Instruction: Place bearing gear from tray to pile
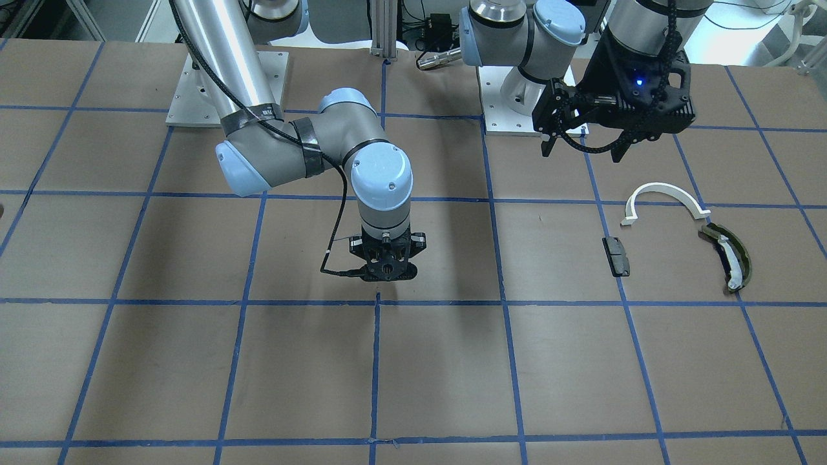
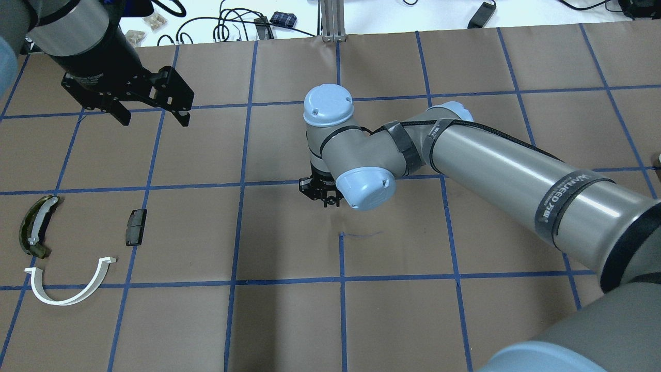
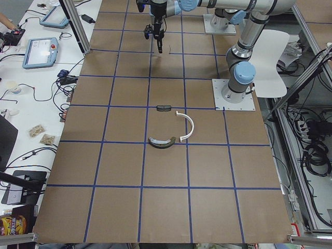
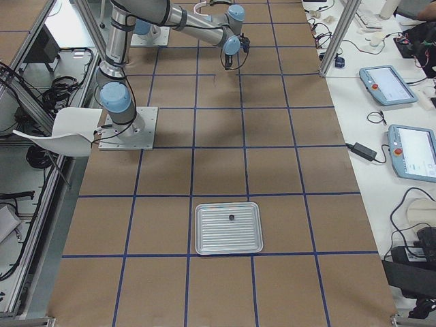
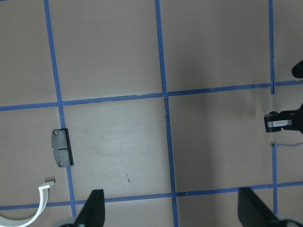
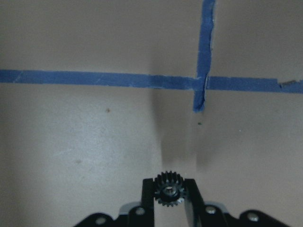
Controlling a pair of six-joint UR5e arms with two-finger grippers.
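My right gripper hangs over the middle of the table, a little above the paper. In the right wrist view it is shut on a small black bearing gear. The pile lies at my left: a white half-ring arc, a small dark block and an olive-green curved piece with a white strip. My left gripper is open and empty, raised beyond the pile. The metal tray shows only in the exterior right view, with a small dark part on it.
Brown paper with a blue tape grid covers the table. The arms' base plates sit at the robot's edge. Cables and tablets lie off the table's far side. The dark block and the arc's end show in the left wrist view.
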